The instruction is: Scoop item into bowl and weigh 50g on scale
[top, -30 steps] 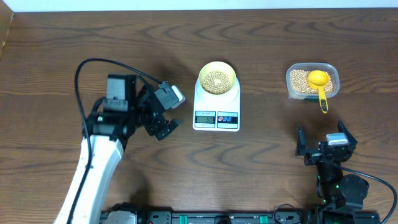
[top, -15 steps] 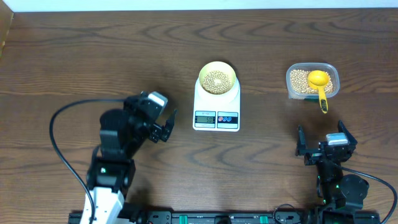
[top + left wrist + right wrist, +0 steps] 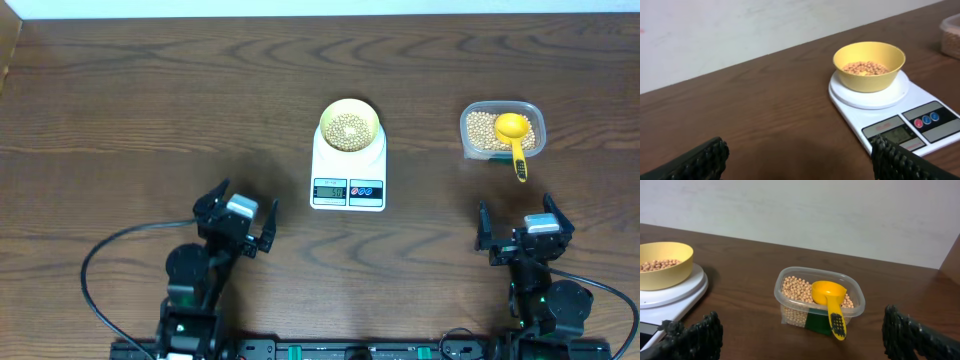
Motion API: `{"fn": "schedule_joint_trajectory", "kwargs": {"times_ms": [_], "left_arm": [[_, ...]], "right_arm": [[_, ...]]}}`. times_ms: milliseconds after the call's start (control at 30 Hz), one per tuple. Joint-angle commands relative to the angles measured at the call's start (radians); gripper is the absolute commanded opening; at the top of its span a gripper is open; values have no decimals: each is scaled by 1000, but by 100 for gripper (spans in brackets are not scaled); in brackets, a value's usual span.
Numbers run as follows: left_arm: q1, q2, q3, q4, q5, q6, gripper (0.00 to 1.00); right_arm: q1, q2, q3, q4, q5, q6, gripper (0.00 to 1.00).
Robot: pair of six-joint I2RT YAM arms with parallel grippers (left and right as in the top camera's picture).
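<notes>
The pale yellow bowl (image 3: 349, 126) stands on the white scale (image 3: 348, 170) at mid-table, with a shallow layer of tan beans (image 3: 349, 130) in it. From the left wrist, the bowl (image 3: 869, 65) and scale (image 3: 890, 107) lie ahead to the right. My left gripper (image 3: 238, 210) sits near the front edge, left of the scale, open and empty (image 3: 800, 157). My right gripper (image 3: 520, 222) rests open and empty at the front right (image 3: 802, 337), facing the clear container (image 3: 817, 302) of beans, where a yellow scoop (image 3: 830, 297) lies.
The clear container (image 3: 502, 130) stands right of the scale, and the scoop's handle (image 3: 519, 162) sticks out over its near rim. Bare brown tabletop (image 3: 150, 110) stretches across the left and the back. A pale wall rises beyond the far edge.
My left arm has pulled back from beside the scale toward the front edge, gripper still open. The right arm, bowl, scale and scoop have not moved.
</notes>
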Motion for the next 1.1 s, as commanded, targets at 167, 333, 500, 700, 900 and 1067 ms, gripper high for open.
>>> {"fn": "schedule_joint_trajectory", "kwargs": {"times_ms": [167,333,500,700,900,1067], "left_arm": [[18,-177,-68,-54,-92,-98,93],[61,-271,-68,-160,-91,-154,93],[85,-352,-68,-266,-91,-154,93],[109,-435,-68,-370,-101,-175,93],[118,-444,-68,-371,-126,-209,93],[118,-497,-68,-378,-233,-209,93]], "right_arm": [[7,-3,-2,-5,8,11,99],[7,-3,-2,-5,8,11,99],[7,-3,-2,-5,8,11,99],[7,-3,-2,-5,8,11,99],[7,-3,-2,-5,8,11,99],[7,-3,-2,-5,8,11,99]]}}
